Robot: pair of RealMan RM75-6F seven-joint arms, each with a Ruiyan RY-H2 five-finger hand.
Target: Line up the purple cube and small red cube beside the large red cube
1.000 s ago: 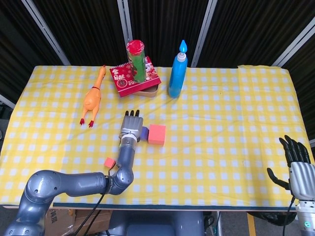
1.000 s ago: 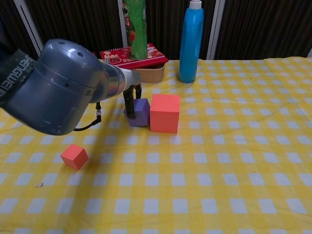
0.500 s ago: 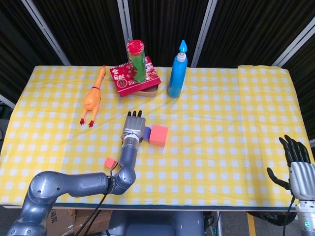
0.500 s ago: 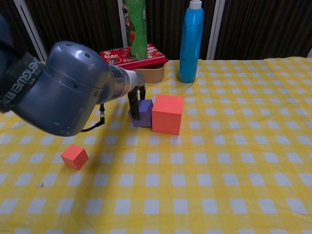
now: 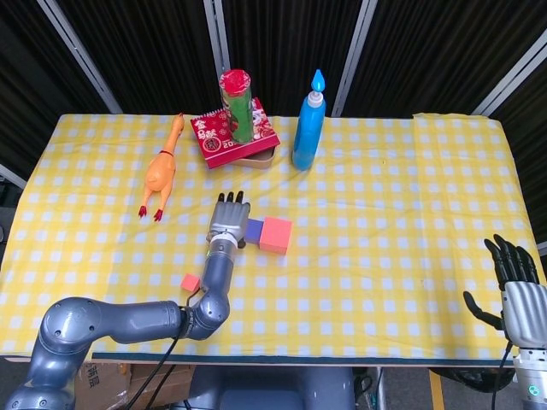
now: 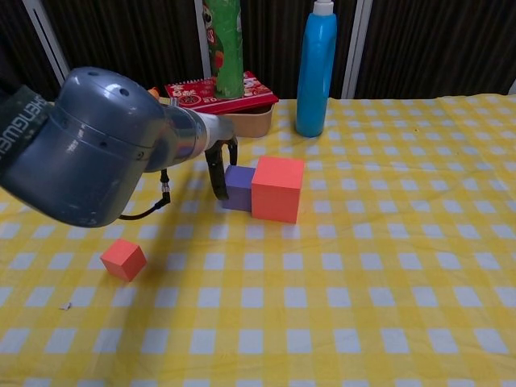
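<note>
The large red cube (image 5: 275, 235) (image 6: 276, 189) sits mid-table on the yellow checked cloth. Against its left face stands the purple cube (image 5: 254, 229) (image 6: 239, 188). My left hand (image 5: 227, 220) (image 6: 218, 168) lies flat just left of the purple cube, fingers extended and apart, holding nothing; whether its fingers touch the cube I cannot tell. The small red cube (image 5: 190, 283) (image 6: 123, 259) lies alone nearer the front edge, left of my left forearm. My right hand (image 5: 513, 273) hangs off the table's right front corner, fingers spread and empty; the chest view does not show it.
A rubber chicken (image 5: 161, 171) lies at the back left. A red spiral calendar on a tan box (image 5: 235, 137) (image 6: 222, 97) carries a green can (image 5: 237, 104) (image 6: 223, 48). A blue bottle (image 5: 308, 124) (image 6: 316, 68) stands behind the cubes. My bulky left arm (image 6: 97, 153) fills the chest view's left.
The purple cube slid right until it met the large red cube, nudging it slightly right. My left hand has since shifted barely left, showing more of the purple cube. The right hand stayed still.
</note>
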